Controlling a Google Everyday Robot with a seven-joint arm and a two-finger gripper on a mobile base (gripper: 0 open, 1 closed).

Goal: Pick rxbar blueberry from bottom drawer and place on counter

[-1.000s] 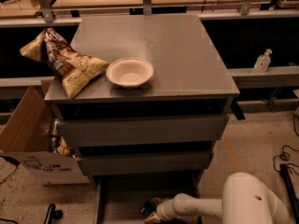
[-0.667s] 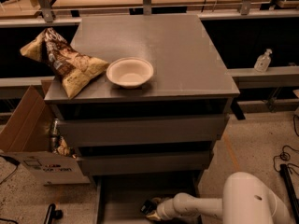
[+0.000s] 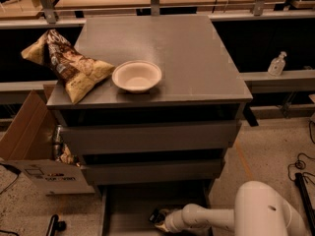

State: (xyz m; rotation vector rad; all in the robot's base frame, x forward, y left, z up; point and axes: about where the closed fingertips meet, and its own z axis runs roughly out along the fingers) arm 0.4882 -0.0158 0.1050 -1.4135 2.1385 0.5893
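Reaching into the bottom drawer (image 3: 132,209), we are holding the gripper (image 3: 158,219) low over its floor, beneath the front edge of the counter (image 3: 197,58). Whether it is gripping anything we cannot tell. We are judging the rxbar blueberry to be there, with lifting next.

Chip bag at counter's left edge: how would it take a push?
The chip bag looks puffed and crinkled, so probably light and floppy, crumpling rather than sliding cleanly. It overhangs the counter on the left, so a nudge might drop it. The gripper is down in the bottom drawer.
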